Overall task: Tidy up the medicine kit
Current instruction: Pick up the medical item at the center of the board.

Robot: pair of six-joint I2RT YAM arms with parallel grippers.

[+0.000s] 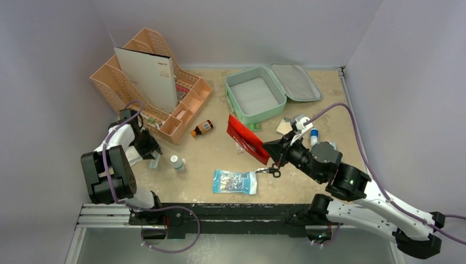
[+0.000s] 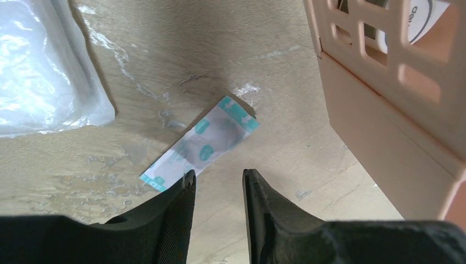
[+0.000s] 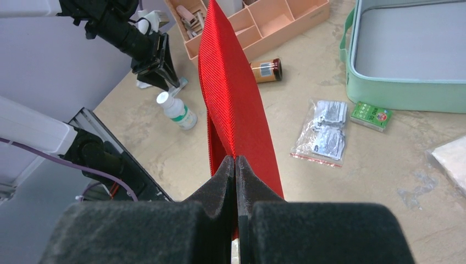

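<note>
**Medicine kit and both arms, seen from above and from the wrists.** The medicine kit (image 1: 258, 115) lies open at the far middle of the table (image 1: 209, 159). Its lid (image 1: 297, 82) is folded back to the right, and the grey lining of the base shows.

- **Right jaws:** pressed together on the near edge of a red pouch (image 1: 247, 137), which stands on edge and slants away toward the kit's front wall.
- **Left jaws:** apart with nothing between them, low over the table beside the peach organizer (image 1: 107, 88). A teal-printed plaster strip (image 2: 200, 144) lies flat just ahead of the fingertips (image 2: 184, 192). Whether one of them touches it cannot be told. A clear plastic packet (image 2: 38, 66) lies near the strip.

Between the arms are a white bottle (image 1: 176, 161) and a brown bottle (image 1: 201, 129), the latter on its side. A blue packet (image 1: 235, 181) lies nearer the bases. A small green box (image 3: 372, 115) and a clear bag of sachets (image 3: 324, 132) lie in front of the kit.
</note>
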